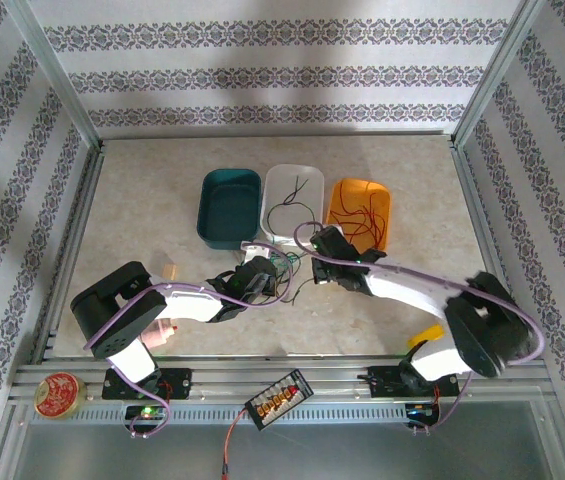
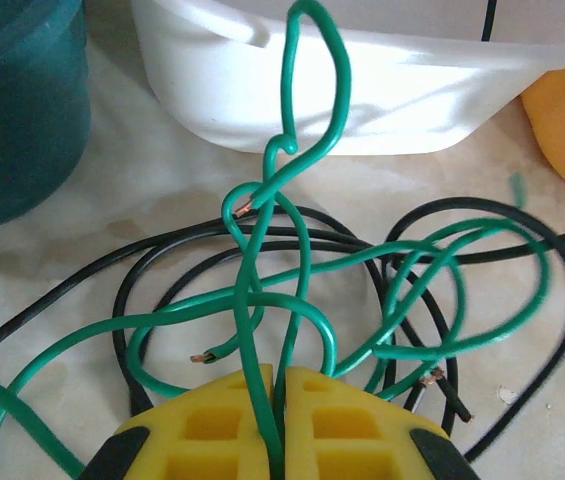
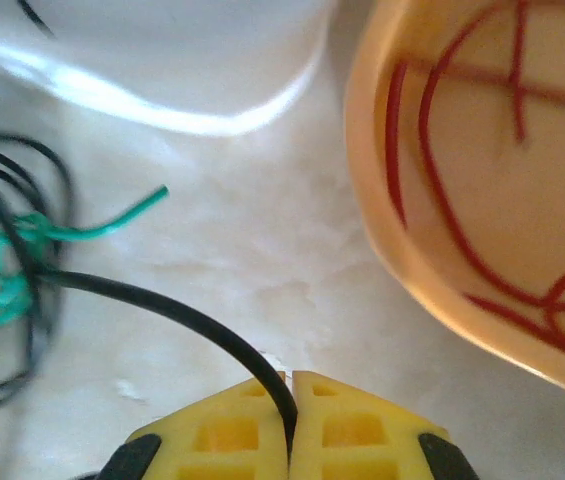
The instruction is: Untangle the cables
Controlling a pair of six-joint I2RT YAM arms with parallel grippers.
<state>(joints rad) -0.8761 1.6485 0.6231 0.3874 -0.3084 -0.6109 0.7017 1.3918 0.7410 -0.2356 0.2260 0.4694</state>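
At top-view centre, the cables (image 1: 284, 266) lie tangled: green wire (image 2: 289, 90) clamped by left gripper (image 2: 280, 378), black wire (image 3: 177, 312) by right gripper (image 3: 289, 385) (both squeezed tight); separation seems underway, and gentle outward pulling is needed.

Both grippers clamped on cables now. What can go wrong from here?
1. The left gripper is shut on a green cable, the right gripper on a black cable from the same tangle; pulling apart may tighten the crossings.
2. The green cable's kinked loop rises by the white bin and might snag its rim.
3. The black cable sits between the right gripper's fingers and may slip out.
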